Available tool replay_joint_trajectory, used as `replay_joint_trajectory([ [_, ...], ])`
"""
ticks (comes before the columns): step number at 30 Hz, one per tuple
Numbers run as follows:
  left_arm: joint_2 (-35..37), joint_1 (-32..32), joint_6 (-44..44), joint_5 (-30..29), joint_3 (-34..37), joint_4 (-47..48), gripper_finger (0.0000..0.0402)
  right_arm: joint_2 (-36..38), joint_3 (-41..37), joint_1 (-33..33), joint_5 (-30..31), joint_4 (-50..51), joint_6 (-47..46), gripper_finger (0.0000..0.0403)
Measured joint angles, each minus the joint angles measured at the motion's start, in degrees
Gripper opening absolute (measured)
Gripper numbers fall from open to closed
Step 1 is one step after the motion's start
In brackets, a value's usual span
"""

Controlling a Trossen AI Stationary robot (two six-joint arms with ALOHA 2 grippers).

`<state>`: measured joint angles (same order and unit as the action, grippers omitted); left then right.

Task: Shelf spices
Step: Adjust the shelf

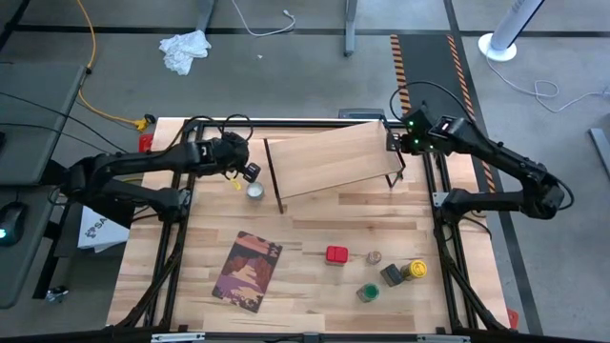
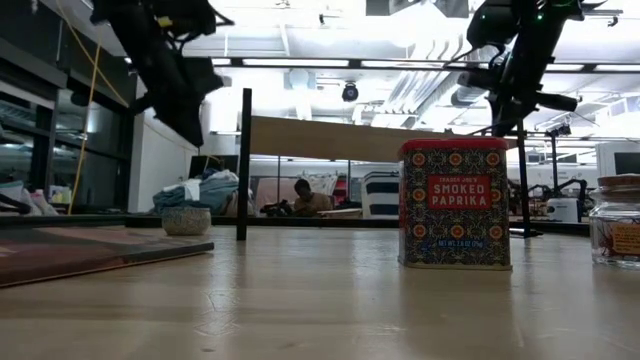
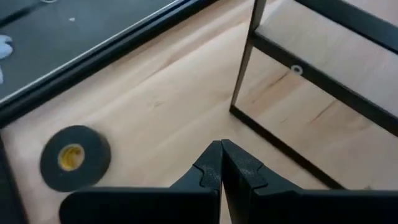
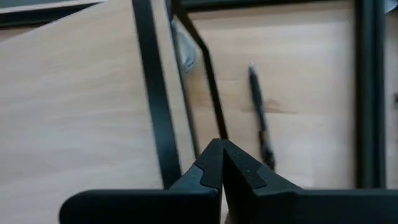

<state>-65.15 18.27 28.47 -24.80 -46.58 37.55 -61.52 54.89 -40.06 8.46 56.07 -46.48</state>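
High view: the shelf (image 1: 334, 159) stands at the table's back, bare; the spices (image 1: 376, 269) sit grouped near the front — none placed yet. Low view: red box (image 2: 455, 204) close, glass jar (image 2: 617, 220) beside it. Wrist views: left gripper (image 3: 221, 163) and right gripper (image 4: 222, 162) both pressed together, empty, by the shelf's ends. Next, I judge, both must push the crooked shelf straight

Both arms reach inward, left end effector (image 3: 221, 163) and right end effector (image 4: 222, 160) with fingers pressed together
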Motion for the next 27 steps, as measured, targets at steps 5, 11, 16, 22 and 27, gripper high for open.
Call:
replay_joint_trajectory([
  [5,-0.1,1.1,-2.1,0.8,2.2,-4.0,0.0000,0.0,0.0,4.3,-1.5,-0.4,-4.4,0.0000],
  [11,0.3,3.8,-9.7,1.8,2.3,-2.7,0.0000,0.0,0.0,14.4,-1.1,-1.5,-13.4,0.0000],
  [16,2.0,5.7,-14.3,2.3,2.3,-0.6,0.0000,-1.2,0.0,25.0,5.0,-2.7,-23.1,0.0000],
  [22,6.8,6.9,-16.8,3.7,2.2,4.1,0.0000,-6.5,0.1,34.2,8.3,-6.0,-32.4,0.0000],
  [27,13.1,6.9,-15.4,2.7,2.4,10.2,0.0000,-13.0,0.2,38.2,8.6,-16.1,-34.7,0.0000],
])
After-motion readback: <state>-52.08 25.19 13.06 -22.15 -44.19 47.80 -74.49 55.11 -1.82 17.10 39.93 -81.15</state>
